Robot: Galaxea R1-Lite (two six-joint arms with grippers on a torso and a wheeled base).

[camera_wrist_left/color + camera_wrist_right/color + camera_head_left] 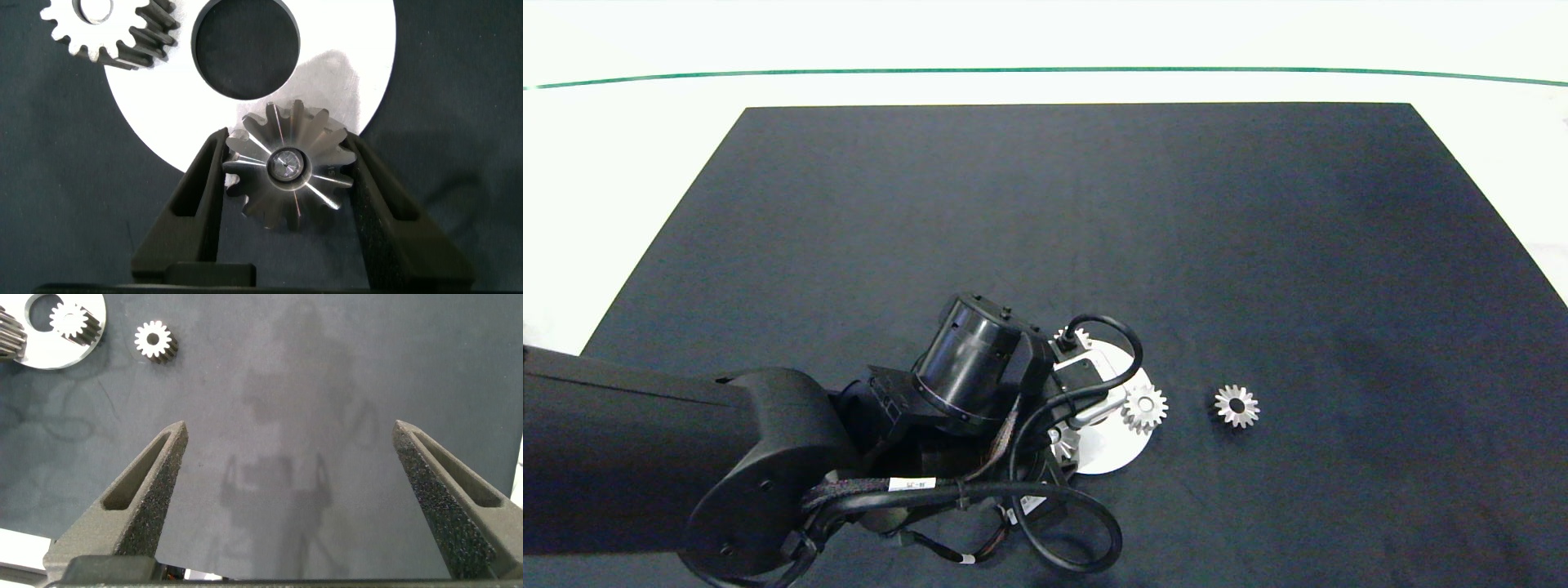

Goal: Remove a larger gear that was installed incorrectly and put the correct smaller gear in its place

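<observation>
Left end effector (288, 175) grips larger gear (290, 167)

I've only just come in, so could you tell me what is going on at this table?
The left gripper has its two grey fingers around the large shiny star-toothed metal gear, at the edge of the round white plate. A smaller silver gear sits mounted on that plate, and another small silver gear lies loose on the dark mat. The right gripper hangs open above bare mat.

black mat (1094, 204) | white round plate (1115, 445) | green line (1045, 70)
</observation>
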